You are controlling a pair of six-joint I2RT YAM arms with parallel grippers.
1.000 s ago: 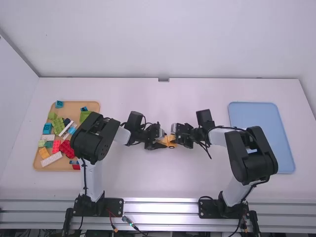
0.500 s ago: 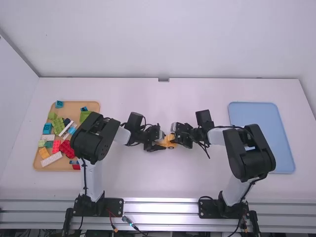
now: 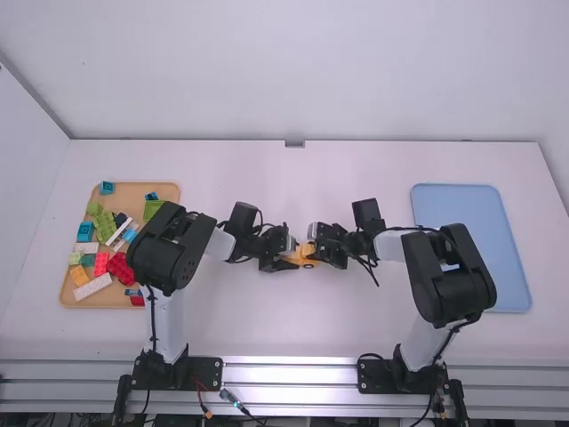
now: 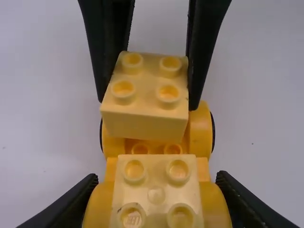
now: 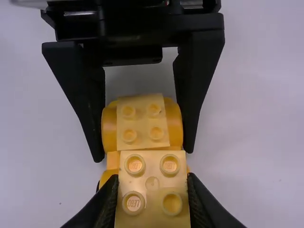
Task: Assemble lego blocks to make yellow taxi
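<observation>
Table (image 3: 293,329): white; yellow car (image 3: 306,252) mid-surface
Left gripper (image 3: 286,253): clamped on car
Right gripper (image 3: 322,245): clamped on yellow block (image 5: 152,190), above car
Unclear: block's underside, contact with car
Change: right arm (image 3: 451,276) slightly toward 9 o'clock

From my station, the left pincer (image 3: 292,254) and right pincer (image 3: 314,244) cover much of the yellow chassis (image 3: 307,253), my left arm (image 3: 164,249) hides part of the wooden tray (image 3: 84,305), and the right wrist view's bottom edge crops the nearest yellow block (image 5: 152,190).
</observation>
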